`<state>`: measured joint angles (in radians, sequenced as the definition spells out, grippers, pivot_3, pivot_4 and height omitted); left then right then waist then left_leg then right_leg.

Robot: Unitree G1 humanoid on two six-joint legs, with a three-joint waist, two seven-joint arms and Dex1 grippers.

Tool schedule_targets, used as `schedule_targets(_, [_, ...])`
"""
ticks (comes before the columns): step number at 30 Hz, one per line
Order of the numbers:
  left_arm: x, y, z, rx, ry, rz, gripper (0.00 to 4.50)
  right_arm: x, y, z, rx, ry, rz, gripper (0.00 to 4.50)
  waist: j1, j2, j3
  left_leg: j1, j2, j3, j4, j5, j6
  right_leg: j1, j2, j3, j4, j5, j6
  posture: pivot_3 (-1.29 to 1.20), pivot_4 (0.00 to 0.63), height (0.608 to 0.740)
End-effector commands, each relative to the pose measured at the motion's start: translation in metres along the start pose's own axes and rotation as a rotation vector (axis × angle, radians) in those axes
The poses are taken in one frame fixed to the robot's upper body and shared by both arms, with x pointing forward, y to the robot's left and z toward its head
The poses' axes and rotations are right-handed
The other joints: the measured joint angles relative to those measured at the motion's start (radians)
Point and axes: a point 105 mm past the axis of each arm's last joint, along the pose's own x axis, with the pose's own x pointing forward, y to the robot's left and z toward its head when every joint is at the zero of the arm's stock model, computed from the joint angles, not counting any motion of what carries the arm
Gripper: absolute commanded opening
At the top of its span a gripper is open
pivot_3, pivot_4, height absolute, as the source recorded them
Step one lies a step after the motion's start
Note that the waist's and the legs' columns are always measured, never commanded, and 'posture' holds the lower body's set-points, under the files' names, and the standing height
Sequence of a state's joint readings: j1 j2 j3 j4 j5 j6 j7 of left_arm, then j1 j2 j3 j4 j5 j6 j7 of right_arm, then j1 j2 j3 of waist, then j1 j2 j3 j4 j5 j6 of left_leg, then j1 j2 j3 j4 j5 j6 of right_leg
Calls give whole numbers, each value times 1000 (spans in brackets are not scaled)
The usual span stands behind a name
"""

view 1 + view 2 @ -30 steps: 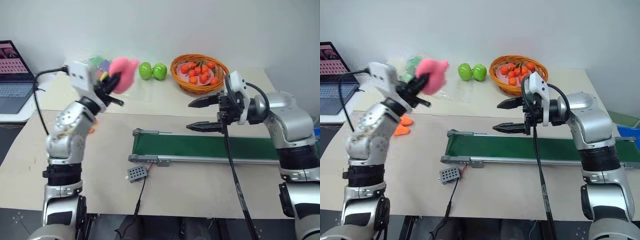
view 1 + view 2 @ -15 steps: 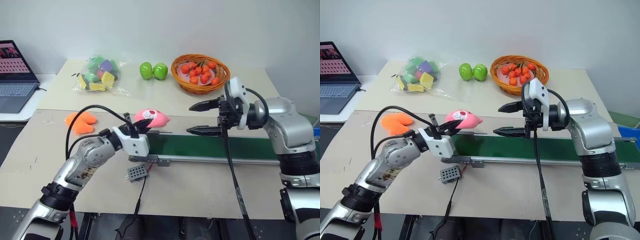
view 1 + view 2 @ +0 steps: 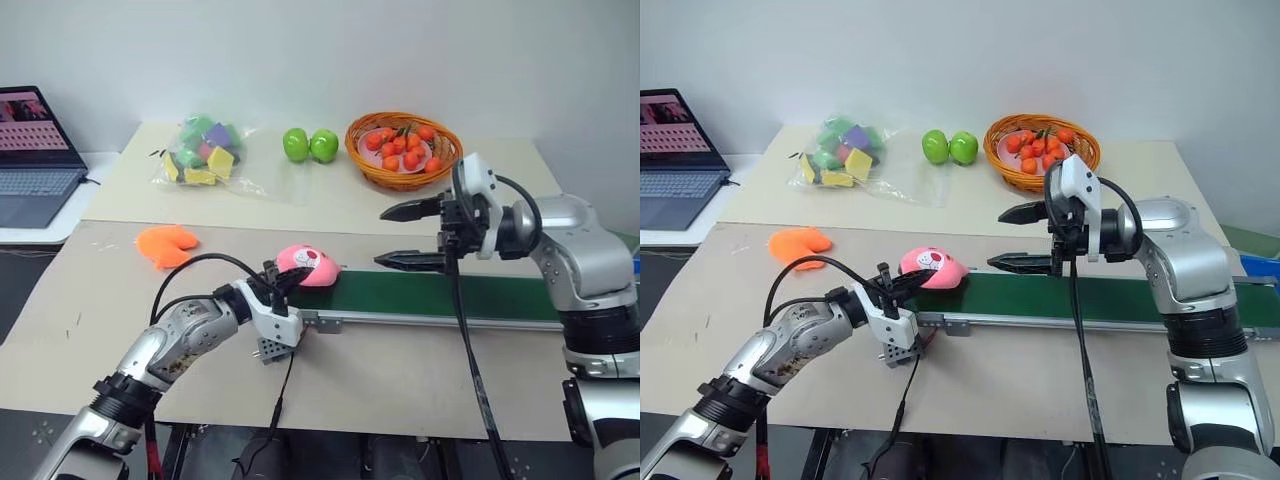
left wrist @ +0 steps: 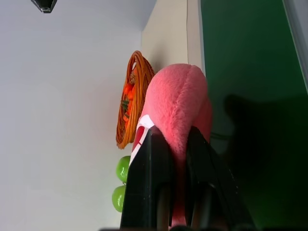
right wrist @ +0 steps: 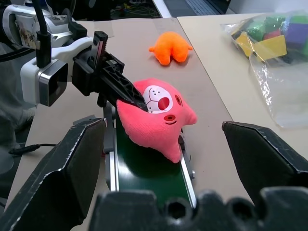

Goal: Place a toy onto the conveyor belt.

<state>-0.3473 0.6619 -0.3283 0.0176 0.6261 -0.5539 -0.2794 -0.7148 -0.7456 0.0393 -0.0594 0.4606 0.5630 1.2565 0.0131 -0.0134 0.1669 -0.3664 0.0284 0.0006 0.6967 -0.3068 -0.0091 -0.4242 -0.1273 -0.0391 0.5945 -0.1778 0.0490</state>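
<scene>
The left gripper (image 3: 283, 280) has its two black fingers (image 4: 153, 163) clenched on the near edge of the toy (image 3: 305, 265), pinching a fold of pink plush between them. In the left wrist view the toy bulges out past the fingertips, straight along the line the gripper points, with green belt beside and beyond it. So the toy lies ahead of the fingers, not under them, and letting go would drop it just beyond their tips.

In the eye views the toy sits a little left of the frame's centre, at the left end of the belt (image 3: 450, 295). The right wrist view shows its lower tip over the green surface while its body overhangs the frame's end and far rail. Whether it already rests on the belt or hangs just above it I cannot tell for sure; it looks very close to touching. Its longer axis seems to run along the belt rather than across it.

That overhang is what the coming move turns on: a release here may leave the toy perched on the rail, whereas a small carry toward the right of the frame, along the belt, would set it squarely on the green.

The right gripper (image 3: 398, 236) hangs over the belt at centre right, its fingers spread wide with nothing between them. It is near the toy but apart from it; the left is plainly the nearer.
</scene>
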Motion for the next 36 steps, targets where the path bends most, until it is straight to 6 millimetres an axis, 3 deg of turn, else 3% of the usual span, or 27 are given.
schedule_targets(1, [-5,-31,0,-34,9,-104,35,-13,2,5,-27,16,-11,4500,-1,0,0,0,0,0,0,0,0,0,0,0,0,0,0,0,150,738])
schedule_targets(7, [-12,-31,1,-54,12,-121,35,-20,0,0,-30,54,-23,4500,-10,1,-1,4,1,2,0,0,0,2,0,1,1,0,0,0,150,738])
schedule_targets(15, [-19,6,5,-14,24,-59,35,-21,0,-4,-23,60,-33,4500,-13,1,0,1,2,2,2,0,0,-1,0,1,2,0,0,0,150,738])
schedule_targets(27, [-27,0,-2,-44,77,-112,35,-18,-1,-4,-26,47,-34,4500,-5,1,0,0,1,2,3,0,0,-1,0,0,2,0,0,0,150,738])
schedule_targets(36, [-29,-16,-10,-131,114,-176,3174,-21,-3,-3,-31,49,-45,4500,-4,1,0,0,1,2,3,0,0,-1,0,0,2,0,0,0,150,738])
